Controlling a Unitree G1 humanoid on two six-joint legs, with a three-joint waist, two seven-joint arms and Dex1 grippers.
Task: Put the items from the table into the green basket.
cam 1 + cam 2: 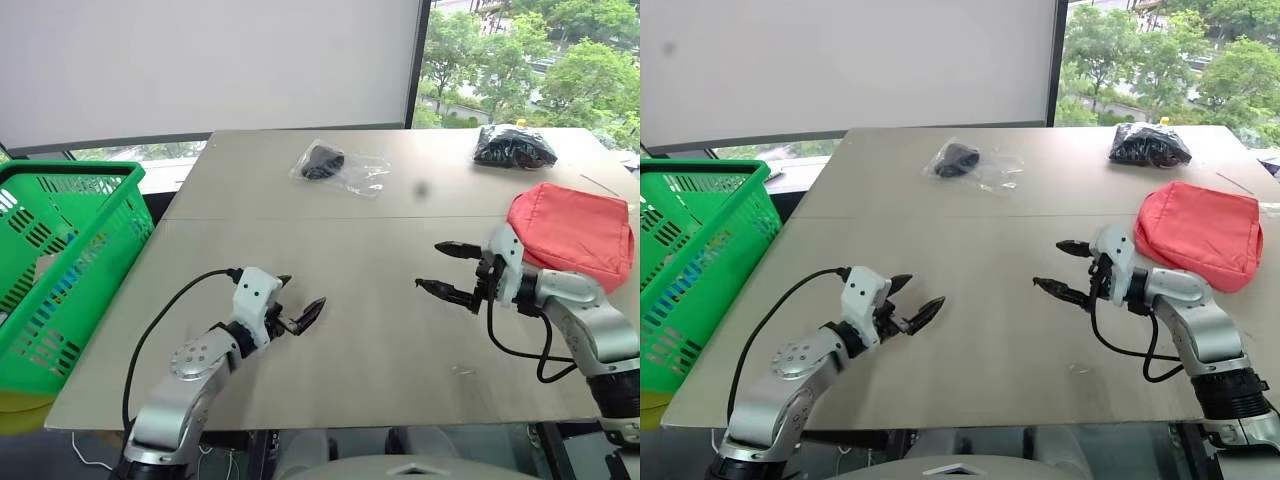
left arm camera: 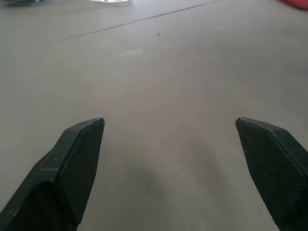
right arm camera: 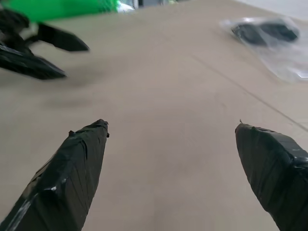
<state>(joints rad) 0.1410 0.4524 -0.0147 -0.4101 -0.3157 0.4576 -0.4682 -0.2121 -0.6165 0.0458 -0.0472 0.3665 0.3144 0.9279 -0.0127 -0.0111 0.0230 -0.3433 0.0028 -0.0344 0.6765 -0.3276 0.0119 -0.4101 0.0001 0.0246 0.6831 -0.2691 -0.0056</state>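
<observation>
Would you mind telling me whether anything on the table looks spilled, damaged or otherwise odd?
Nothing stands out. The red pouch, clear bag and black-filled bag lie intact on the table; the green basket stands upright beside it.

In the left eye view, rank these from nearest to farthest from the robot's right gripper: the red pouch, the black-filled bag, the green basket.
1. Red pouch: just beside the right gripper, on its outer side.
2. Black-filled bag: at the table's far right edge, beyond the pouch.
3. Green basket: off the table's left side, past the left gripper.
</observation>
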